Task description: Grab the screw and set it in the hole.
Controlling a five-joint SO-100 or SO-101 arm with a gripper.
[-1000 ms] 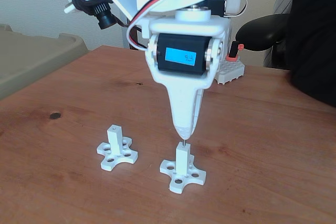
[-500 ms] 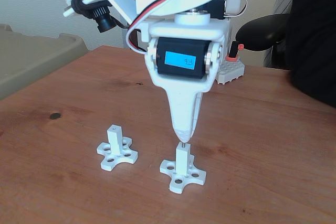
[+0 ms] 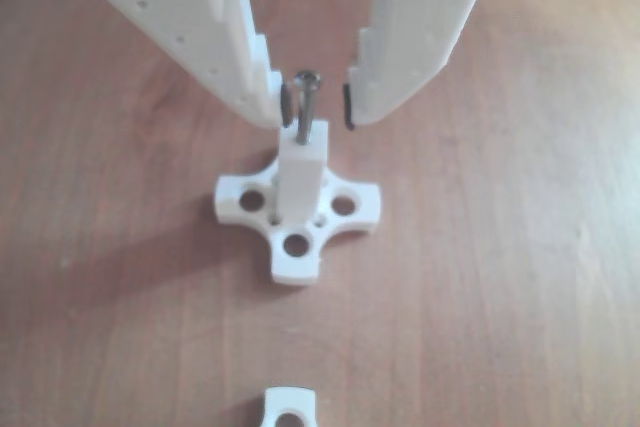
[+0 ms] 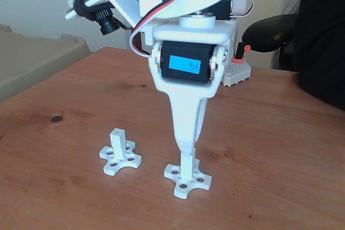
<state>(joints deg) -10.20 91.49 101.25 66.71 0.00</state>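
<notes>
In the other view the thin dark screw (image 3: pixel 304 107) stands upright with its lower end sunk into the top face of the white square post (image 3: pixel 300 175) on its cross-shaped base (image 3: pixel 296 247). The shaft covers the hole itself. My gripper (image 3: pixel 316 113) is open and straddles the screw. The left finger's pad (image 3: pixel 285 105) is close against the screw's head, and the right pad (image 3: pixel 349 107) stands clear of it. In the fixed view the gripper (image 4: pixel 186 148) points straight down with its tip at the top of the post (image 4: pixel 187 165).
A second white post (image 4: pixel 118 143) on its own cross base stands to the left in the fixed view, and its edge (image 3: pixel 290 407) shows in the other view. A beige bin (image 4: pixel 38 57) lies far left. A white block (image 4: pixel 240 69) and a dark sleeve (image 4: pixel 323 36) are at the back right.
The gripper has come down. The short length of screw seen between its tip and the post top is gone from the fixed view, and the tip now meets the post.
</notes>
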